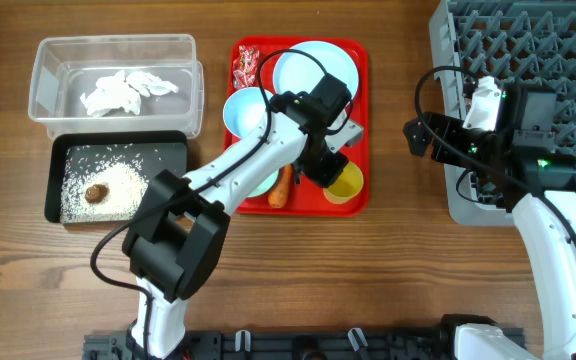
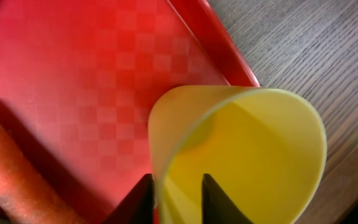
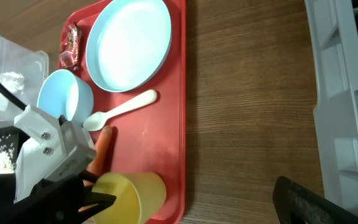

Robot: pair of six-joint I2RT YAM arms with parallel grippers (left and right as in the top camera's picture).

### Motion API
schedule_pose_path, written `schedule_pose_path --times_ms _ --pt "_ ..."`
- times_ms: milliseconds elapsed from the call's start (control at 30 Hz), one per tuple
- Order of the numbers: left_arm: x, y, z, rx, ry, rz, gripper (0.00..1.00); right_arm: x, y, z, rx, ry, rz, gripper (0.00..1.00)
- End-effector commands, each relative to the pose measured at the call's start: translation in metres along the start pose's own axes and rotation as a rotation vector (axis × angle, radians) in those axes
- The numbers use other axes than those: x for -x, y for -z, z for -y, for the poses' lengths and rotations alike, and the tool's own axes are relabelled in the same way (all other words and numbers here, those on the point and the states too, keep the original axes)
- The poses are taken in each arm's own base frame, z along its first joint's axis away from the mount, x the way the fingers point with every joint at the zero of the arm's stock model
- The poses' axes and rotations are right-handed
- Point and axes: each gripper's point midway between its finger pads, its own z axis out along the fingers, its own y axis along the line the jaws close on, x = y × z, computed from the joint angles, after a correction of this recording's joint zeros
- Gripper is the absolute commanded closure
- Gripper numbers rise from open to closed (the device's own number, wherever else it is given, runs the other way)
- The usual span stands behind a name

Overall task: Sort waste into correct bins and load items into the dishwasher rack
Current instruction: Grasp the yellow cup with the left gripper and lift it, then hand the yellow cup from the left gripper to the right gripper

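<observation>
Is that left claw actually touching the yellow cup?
Touching. Left wrist view: the left gripper straddles the cup's rim, outer finger against the wall, inner finger clear of it.

Yellow cup (image 2: 253, 155), orange carrot (image 2: 11, 168), pale blue plate (image 3: 128, 42), red tray (image 2: 104, 74) with faint checker pattern, brown wood-grain worktop (image 3: 247, 93).
</observation>
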Motion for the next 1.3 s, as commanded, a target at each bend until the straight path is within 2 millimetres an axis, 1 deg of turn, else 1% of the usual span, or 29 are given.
schedule_pose_path --times_ms 0,33,67,200,367,433,533,633,667,733,767,833,867,900,1000,1133,1267 --pt "-0.004 -0.008 -0.003 0.003 0.001 -0.017 0.85 -0.001 -0.002 0.005 -0.022 0.002 -0.005 0.0" --pt "-0.004 -0.007 -0.004 0.006 0.002 -0.017 0.94 -0.001 -0.002 0.005 -0.022 0.002 -0.005 0.0" --pt "-0.004 -0.007 -0.005 0.01 0.004 -0.018 0.96 -0.001 -0.002 0.005 -0.022 0.002 -0.005 0.0" --pt "0.0 -0.003 -0.008 0.013 0.033 -0.002 0.96 -0.001 -0.002 0.005 -0.022 0.002 -0.005 0.0" --pt "0.017 0.024 -0.017 -0.005 0.133 0.076 0.96 -0.001 -0.002 0.004 -0.016 -0.001 -0.007 0.0" --pt "0.024 0.043 -0.018 -0.065 0.157 0.125 0.96 -0.002 -0.001 0.0 0.01 0.0 -0.008 0.0" --pt "0.036 0.079 -0.02 -0.219 0.195 0.221 0.96 0.0 0.001 -0.014 0.087 0.008 -0.005 0.0" --pt "0.047 0.12 -0.024 -0.413 0.215 0.339 0.96 0.008 0.008 -0.033 0.217 0.02 0.017 0.0" --pt "0.05 0.129 -0.026 -0.464 0.215 0.369 0.96 0.011 0.012 -0.041 0.278 0.035 0.028 0.0" --pt "0.055 0.155 -0.03 -0.599 0.202 0.45 0.96 0.019 0.023 -0.061 0.428 0.08 0.057 0.0" --pt "0.058 0.171 -0.032 -0.676 0.18 0.5 0.96 0.023 0.03 -0.07 0.497 0.102 0.075 0.0" --pt "0.059 0.194 -0.036 -0.774 0.142 0.568 0.96 0.03 0.044 -0.089 0.624 0.163 0.112 0.0" --pt "0.06 0.21 -0.038 -0.836 0.104 0.614 0.96 0.034 0.055 -0.103 0.716 0.221 0.14 0.0" --pt "0.059 0.218 -0.037 -0.869 0.077 0.637 0.96 0.036 0.061 -0.11 0.766 0.253 0.153 0.0" --pt "0.059 0.232 -0.033 -0.927 0.012 0.675 0.96 0.038 0.072 -0.125 0.871 0.329 0.174 0.0" --pt "0.059 0.243 -0.021 -0.989 -0.07 0.698 0.96 0.035 0.07 -0.138 0.958 0.392 0.163 0.0" --pt "0.062 0.242 -0.013 -0.992 -0.106 0.699 0.96 0.026 0.068 -0.151 1.075 0.447 0.122 0.0"
